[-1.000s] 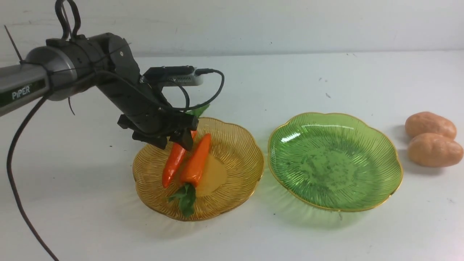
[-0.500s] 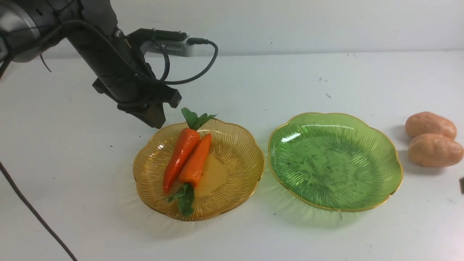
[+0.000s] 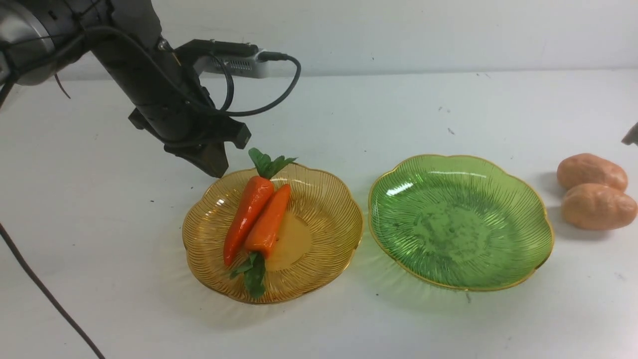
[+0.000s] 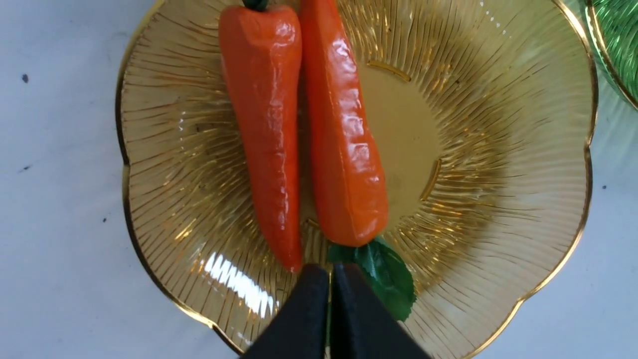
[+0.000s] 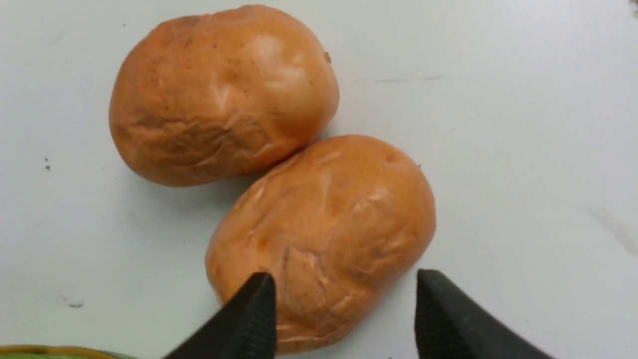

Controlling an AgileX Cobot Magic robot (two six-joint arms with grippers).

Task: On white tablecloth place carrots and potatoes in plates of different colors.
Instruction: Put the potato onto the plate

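Note:
Two orange carrots (image 3: 246, 214) (image 3: 269, 219) lie side by side in the amber plate (image 3: 324, 219), leafy tops at opposite ends. My left gripper (image 3: 215, 168) is shut and empty, raised just behind the plate's far-left rim. In the left wrist view its closed gripper (image 4: 329, 273) hovers over the carrots (image 4: 264, 124). The green plate (image 3: 461, 222) holds nothing. Two potatoes (image 3: 591, 172) (image 3: 598, 206) touch each other on the white tablecloth (image 3: 124, 279) right of it. My right gripper (image 5: 344, 284) is open above the nearer potato (image 5: 324, 224); only a sliver of it (image 3: 631, 135) shows in front.
The two plates sit nearly rim to rim at the table's centre. A black cable (image 3: 45, 294) trails from the left arm over the front-left cloth. A white wall (image 3: 398, 35) bounds the table at the back.
My left gripper let go of a carrot into the amber plate, rose and drew back to the left, now shut. A bit of the right gripper has moved up the right edge.

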